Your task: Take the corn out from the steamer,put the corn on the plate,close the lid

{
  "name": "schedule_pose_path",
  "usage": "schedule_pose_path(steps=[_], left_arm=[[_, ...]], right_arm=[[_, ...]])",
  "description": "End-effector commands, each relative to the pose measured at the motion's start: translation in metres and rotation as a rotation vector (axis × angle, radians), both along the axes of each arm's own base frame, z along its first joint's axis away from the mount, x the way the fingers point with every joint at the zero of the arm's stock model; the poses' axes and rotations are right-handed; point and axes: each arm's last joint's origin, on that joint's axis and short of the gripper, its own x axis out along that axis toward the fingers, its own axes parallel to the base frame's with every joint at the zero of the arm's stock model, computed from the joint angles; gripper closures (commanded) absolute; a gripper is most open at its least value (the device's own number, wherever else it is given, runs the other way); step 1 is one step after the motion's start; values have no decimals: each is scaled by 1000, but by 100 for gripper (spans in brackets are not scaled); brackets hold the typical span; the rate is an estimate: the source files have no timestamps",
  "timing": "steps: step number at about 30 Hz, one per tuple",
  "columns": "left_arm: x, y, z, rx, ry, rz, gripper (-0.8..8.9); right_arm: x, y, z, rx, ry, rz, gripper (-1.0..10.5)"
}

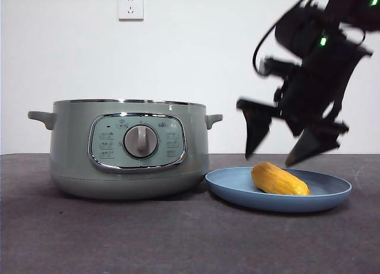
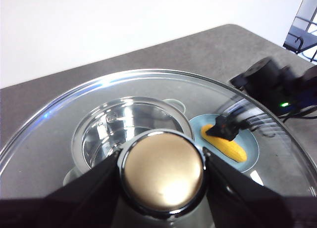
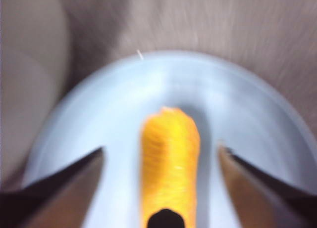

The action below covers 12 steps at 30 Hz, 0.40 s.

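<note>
The yellow-orange corn lies on the light-blue plate, just right of the sage-green steamer, whose top stands uncovered. My right gripper hovers open just above the corn, one jaw on either side, not touching it. High over the table, my left gripper is shut on the knob of the glass lid. Through the glass I see the open steamer, the plate and the corn below.
The dark grey table runs wide in front of the steamer and plate. A white wall with a socket stands behind. The right arm's black body shows past the lid's rim in the left wrist view.
</note>
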Motion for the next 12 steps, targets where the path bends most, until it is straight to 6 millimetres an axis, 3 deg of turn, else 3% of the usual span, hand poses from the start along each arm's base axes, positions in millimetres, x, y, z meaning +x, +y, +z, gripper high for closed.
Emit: schedule_pose_path(steps=[1,6,12], left_arm=[[13,-5,7,-2,-56,-10,822],[49,-19,1,25,-30,-22,822],[100,-40,-16,54,15,-54,822]], right_arm=[[-10,-4,23,17,-53,2,310],[-38,-16,68,51,-132,3,312],[-87,-37,120,80,-261,22,312]])
